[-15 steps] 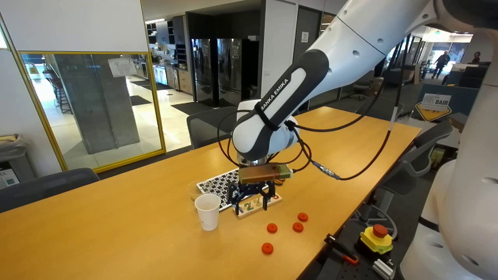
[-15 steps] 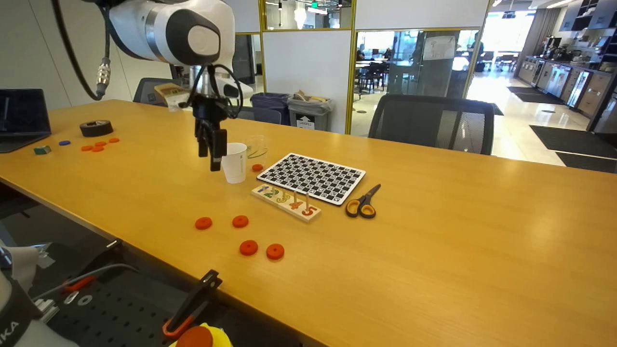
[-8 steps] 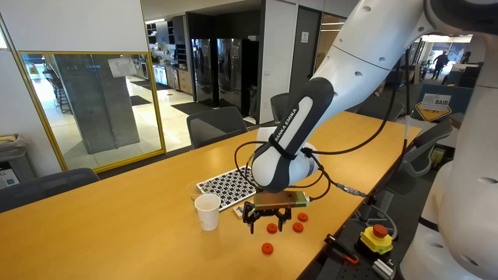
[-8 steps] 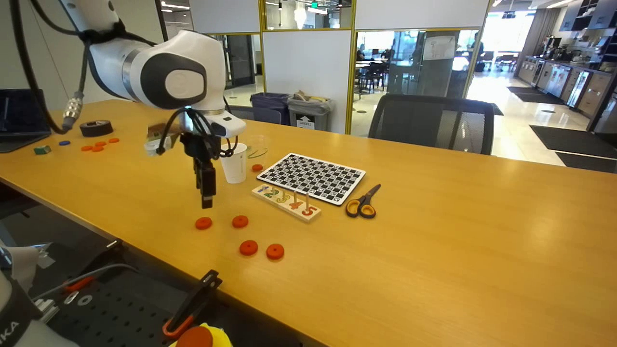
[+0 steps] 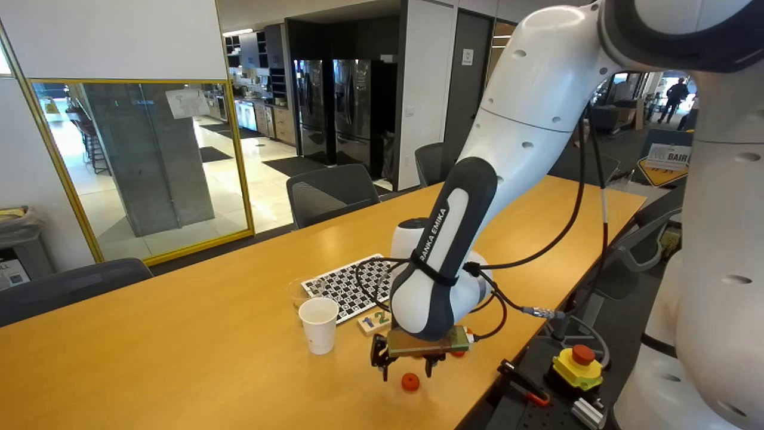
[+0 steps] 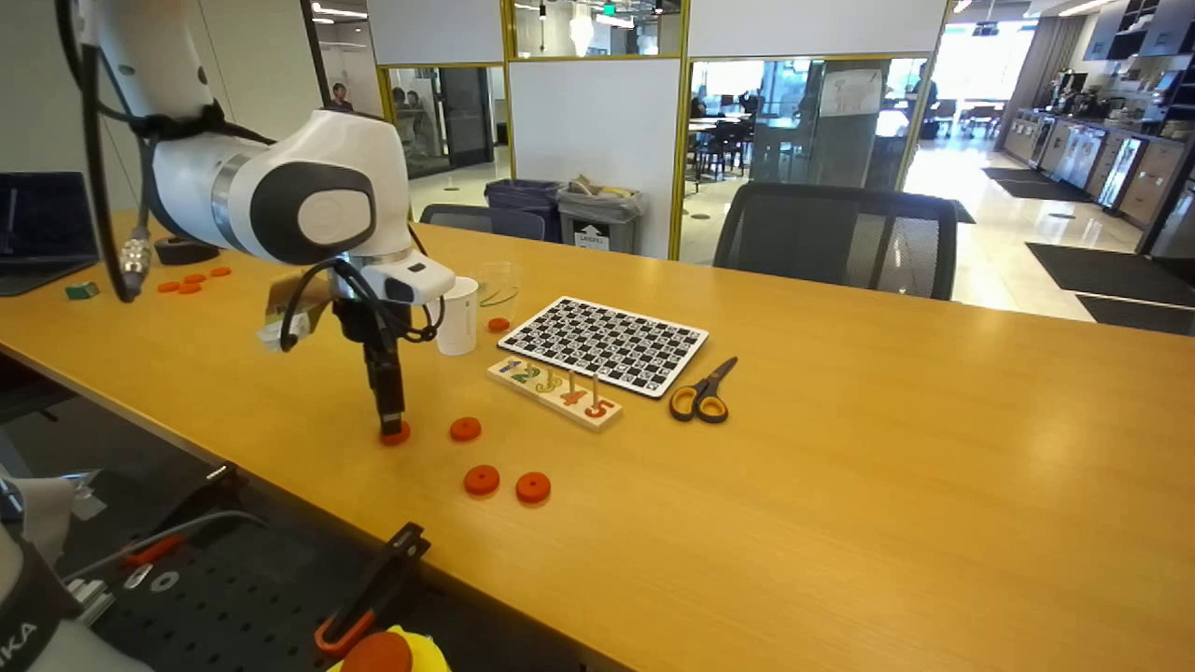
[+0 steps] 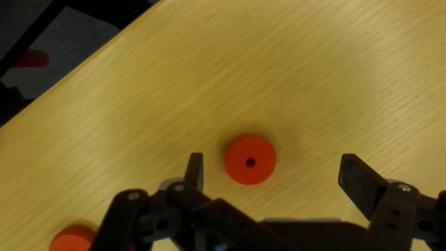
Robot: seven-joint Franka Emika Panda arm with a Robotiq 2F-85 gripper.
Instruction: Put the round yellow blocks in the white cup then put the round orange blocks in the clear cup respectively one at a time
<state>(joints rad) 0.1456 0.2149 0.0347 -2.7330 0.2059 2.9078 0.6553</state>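
Note:
My gripper (image 7: 273,154) stands open just above the table, its fingers either side of a round orange block (image 7: 250,151) without touching it. The block sits closer to the left finger in the wrist view. In an exterior view a fingertip partly covers that same block. Several more round orange blocks (image 6: 481,480) lie spread out nearby. The white cup (image 5: 320,325) is upright, beyond the gripper. Behind it is the clear cup (image 6: 497,280); an orange disc (image 6: 499,325) shows at its base, inside or in front, I cannot tell. The round yellow blocks are hidden or out of view.
Beyond the blocks lie a wooden number board with pegs (image 6: 560,396), a checkered board (image 6: 607,343) and scissors (image 6: 709,401). More orange discs (image 6: 191,287), a green block (image 6: 81,291) and a laptop (image 6: 42,219) are farther off. The table edge (image 7: 82,64) runs close by.
From beside the white cup, my open gripper has come down and across to the block at the end of the group. The blocks and cups have not moved.

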